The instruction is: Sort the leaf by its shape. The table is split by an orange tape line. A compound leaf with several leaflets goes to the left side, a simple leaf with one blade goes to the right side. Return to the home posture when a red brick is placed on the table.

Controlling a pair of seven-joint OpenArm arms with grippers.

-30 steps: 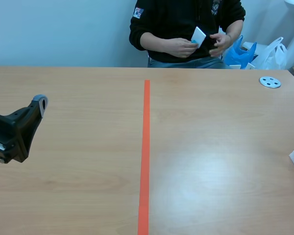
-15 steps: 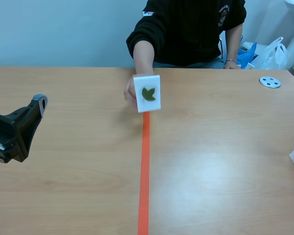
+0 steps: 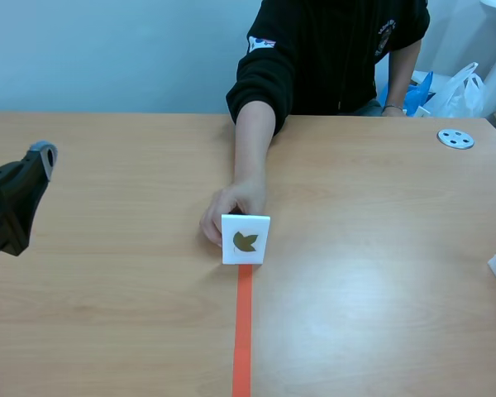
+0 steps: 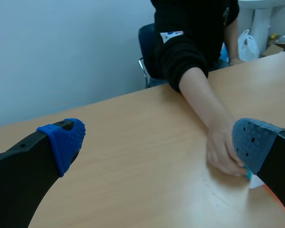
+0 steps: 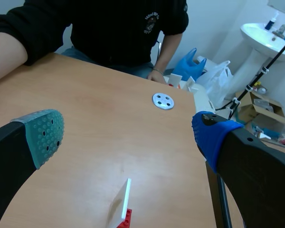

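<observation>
My left jaws and right jaws both stand open, gripping nothing. The white leaf card (image 3: 246,239) stands upright on the orange tape line (image 3: 243,331) mid-way across the surface (image 3: 380,273), with a person's hand (image 3: 227,211) touching it from behind.

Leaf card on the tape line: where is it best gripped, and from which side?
Probably the top edge, from above, with the jaws on its front and back faces. The card stands upright and thin, and a hand holds its left edge from behind, so that side is blocked.
</observation>
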